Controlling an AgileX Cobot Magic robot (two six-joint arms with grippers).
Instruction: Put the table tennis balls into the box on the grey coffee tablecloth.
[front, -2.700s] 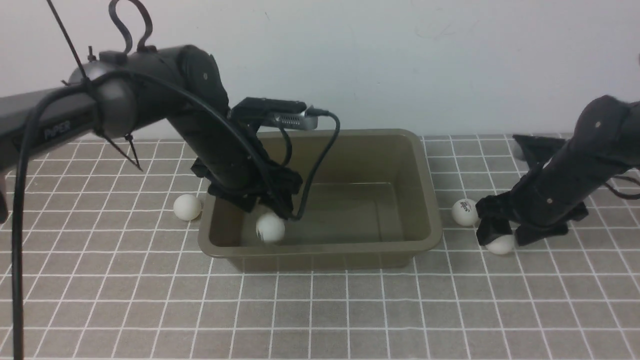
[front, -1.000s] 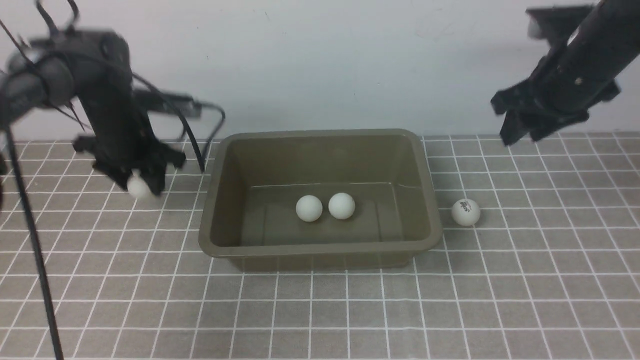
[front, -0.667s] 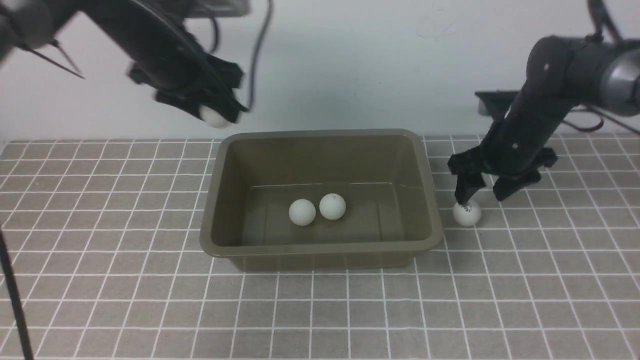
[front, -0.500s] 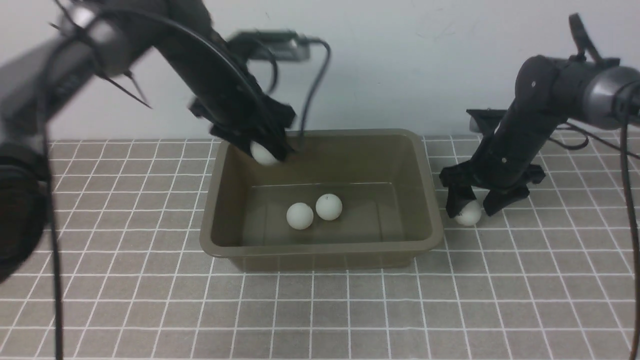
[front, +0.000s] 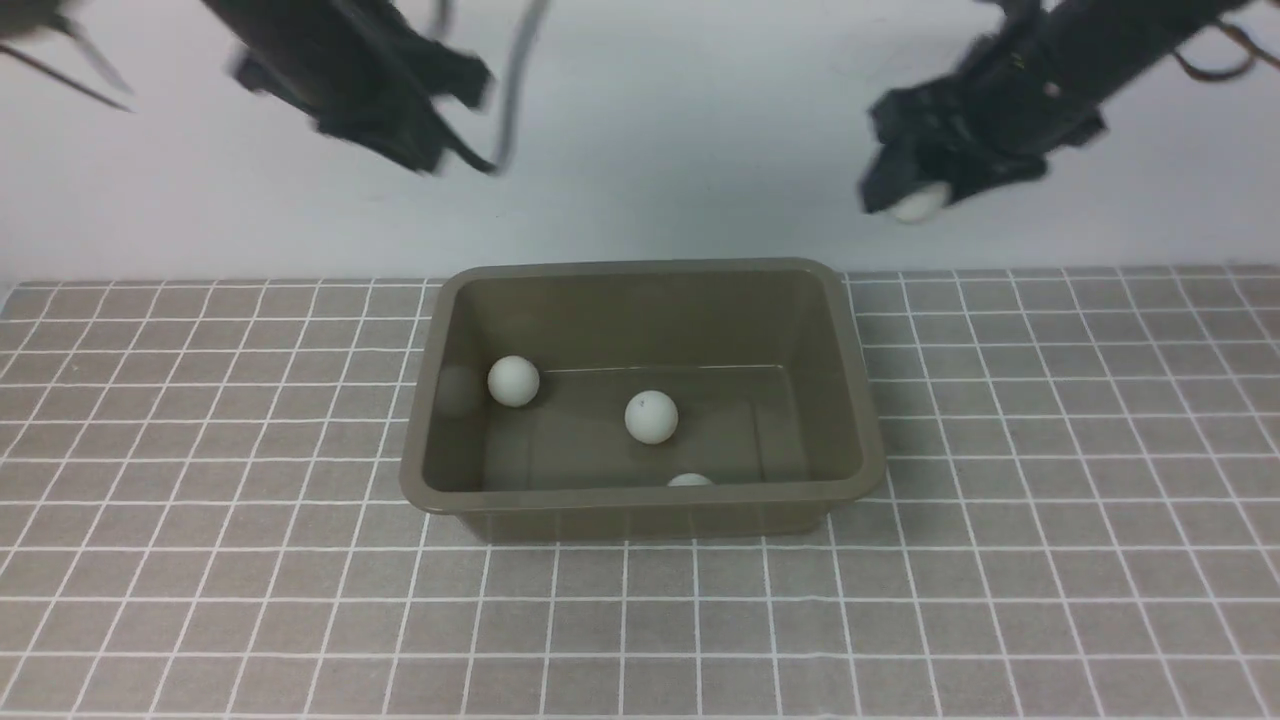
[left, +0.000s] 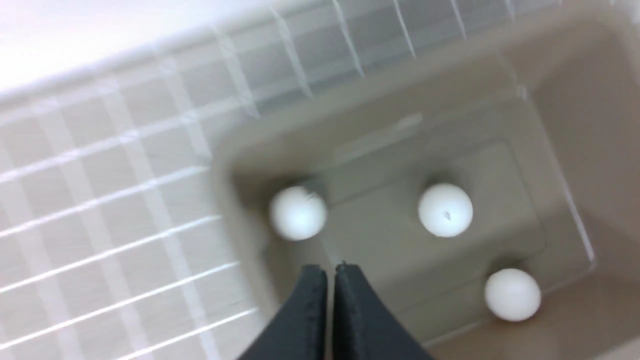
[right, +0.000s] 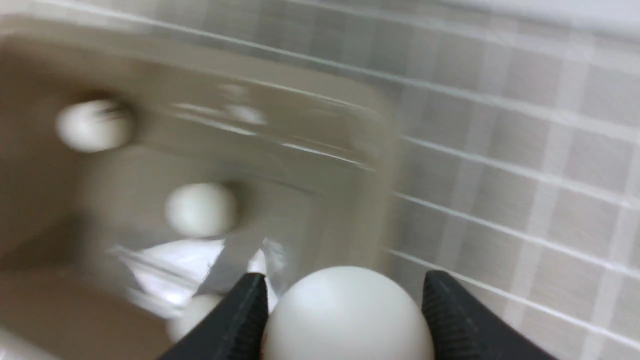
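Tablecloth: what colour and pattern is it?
Grey-brown tablecloth with a grid of thin white lines; clearest in the front view.

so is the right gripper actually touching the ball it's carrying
Touching. The right wrist view shows the right gripper with its jaws against both sides of the table tennis ball, no gap showing.

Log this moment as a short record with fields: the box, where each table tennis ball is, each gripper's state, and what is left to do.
box: box, upright on the grey coffee tablecloth
in box: left ball; middle ball; near ball, partly hidden by the front wall
right gripper: right gripper raised high by the box's right side, shut on the held ball
left gripper: left gripper raised high, shut, holding nothing
left to do: held ball not yet in the box
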